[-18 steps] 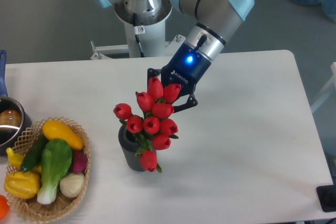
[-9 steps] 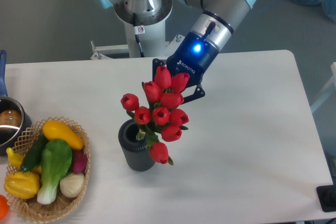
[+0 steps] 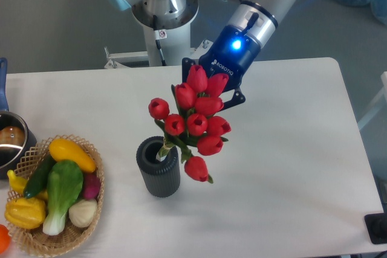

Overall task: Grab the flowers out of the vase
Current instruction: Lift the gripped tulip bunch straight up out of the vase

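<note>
Nearest the camera, at the table's front left, a wicker basket [image 3: 91, 209] holds toy vegetables: a yellow squash [image 3: 71, 154], a green-and-white bok choy [image 3: 61, 193], a dark green cucumber [image 3: 39, 175], a yellow pepper [image 3: 25, 211], a pale onion [image 3: 82, 212] and a purple piece partly hidden between them. An orange object is cut off by the lower left corner.

Just right of the basket, apart from it, the vase [image 3: 159, 167] stands upright on the white table [image 3: 290, 167]. It is dark grey, ribbed and cylindrical. Pale stem ends show inside its mouth, so the lowest part of the stems is at or just within the rim.

The flowers [image 3: 195, 123] rise above and to the right of the vase, tilted toward the arm. Ten red buds are visible, with green stems and leaves among them. The lowest bud hangs beside the vase's upper right edge; whether it touches cannot be told.

At the far left edge sits a metal pot [image 3: 11, 143], partly out of frame.

Behind the top buds is the gripper [image 3: 213, 86], with a blue light lit on its body. Its black fingers [image 3: 237, 96] are closed around the upper part of the bunch; the contact point itself is hidden by the buds. The arm's base [image 3: 158, 13] stands beyond the table's far edge.
</note>
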